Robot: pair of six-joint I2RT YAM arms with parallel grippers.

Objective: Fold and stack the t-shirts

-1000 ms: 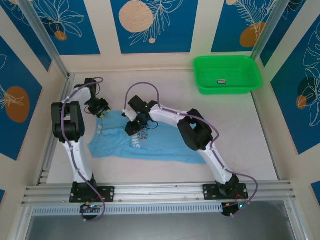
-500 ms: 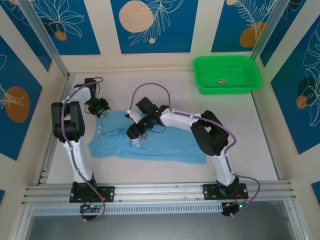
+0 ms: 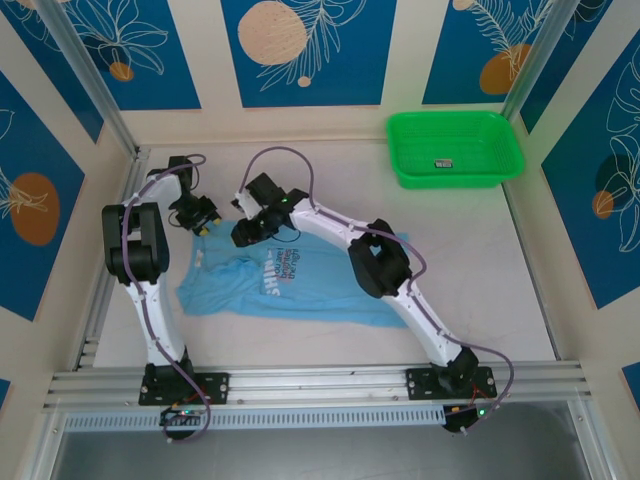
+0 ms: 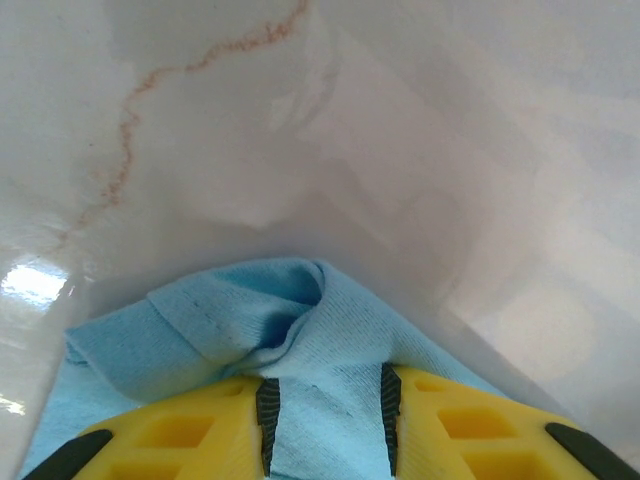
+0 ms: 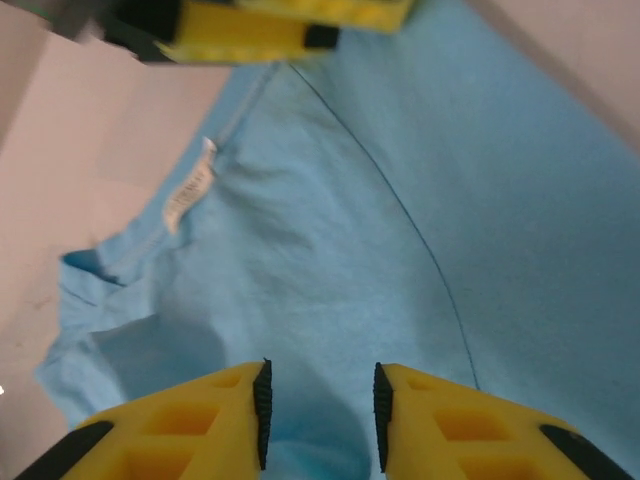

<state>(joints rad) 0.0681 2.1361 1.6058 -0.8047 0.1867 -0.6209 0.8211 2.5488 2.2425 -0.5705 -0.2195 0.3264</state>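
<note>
The light blue t-shirt (image 3: 300, 285) lies spread on the table, its white-and-pink lettering (image 3: 283, 272) facing up. My left gripper (image 3: 205, 222) sits at the shirt's far left corner. In the left wrist view its yellow fingers (image 4: 200, 430) are part open over the edge of the t-shirt (image 4: 320, 340). My right gripper (image 3: 244, 232) is low over the shirt's far edge, close beside the left one. Its jaws (image 5: 318, 420) stand narrowly apart with a ridge of blue cloth (image 5: 310, 455) between the pads. The neck label (image 5: 188, 195) shows just ahead.
A bright green basket (image 3: 455, 150) stands at the far right with a small tag inside. The left gripper's yellow finger (image 5: 270, 25) crosses the top of the right wrist view. Bare table (image 3: 480, 270) lies to the right of the shirt.
My right gripper has moved from the shirt's middle up and left to its far edge, uncovering the lettering. The left arm has not moved.
</note>
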